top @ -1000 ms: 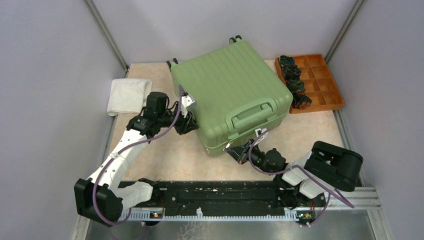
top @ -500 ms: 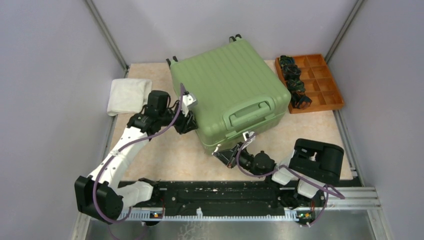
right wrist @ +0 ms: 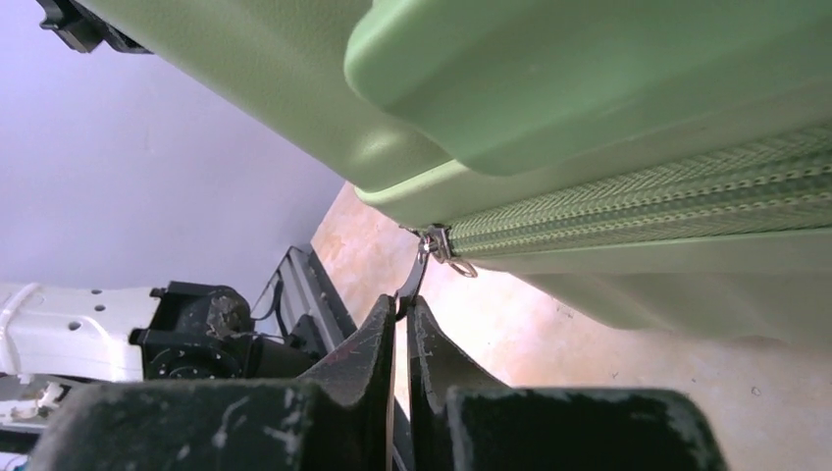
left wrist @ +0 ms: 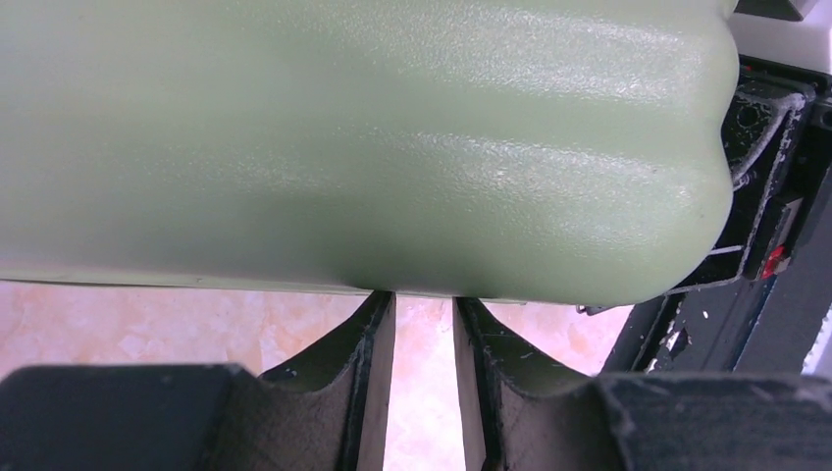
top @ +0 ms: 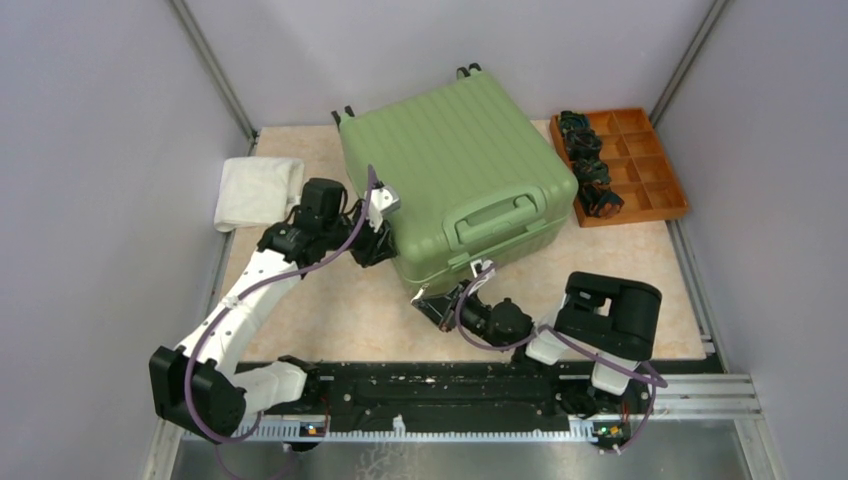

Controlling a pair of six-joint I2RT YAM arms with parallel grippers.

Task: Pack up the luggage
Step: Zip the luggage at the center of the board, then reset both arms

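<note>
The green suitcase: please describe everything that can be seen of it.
The suitcase is a light-green hard shell, ribbed, plastic-looking, closed. It lies flat on the table, turned at an angle. A green handle sits on the near side, small dark wheels at the far end. A woven green zipper runs along the seam; the right claw is shut on the zipper pull. The left claw, open, is at the lower left edge.

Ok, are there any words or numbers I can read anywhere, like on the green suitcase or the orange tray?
No text can be read in any of the views.
The luggage: plain ribbed shell and handle, no brand or label showing.
The zipper pull: too small to tell if anything is stamped on it.
The orange tray: no writing.
The white towel: no print.
</note>
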